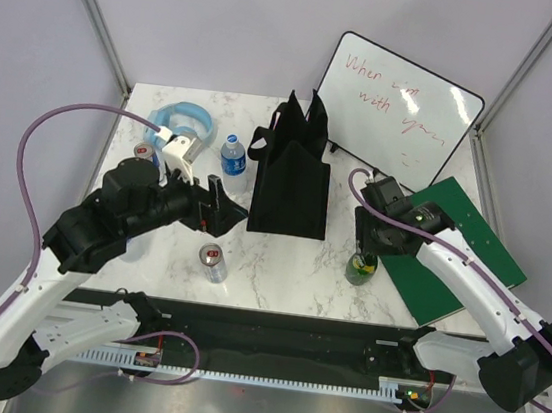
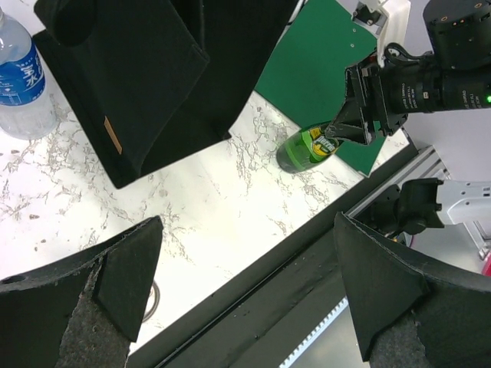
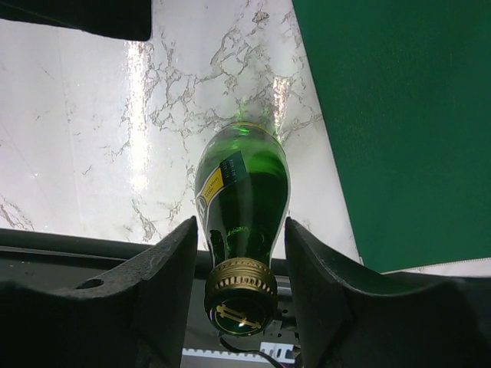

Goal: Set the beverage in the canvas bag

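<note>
Green glass bottle stands upright on marble table, just beside green board, outside canvas bag. R gripper straddles its neck, fingers close either side; can't tell if clamped. L gripper spread wide, holding nothing.

Light: bright, even, from overhead.
Glare: white streaks on the marble desk; sheen on green bottle and whiteboard.
Shadows: soft, short.
Dark: canvas bag folds perhaps lost.
</note>
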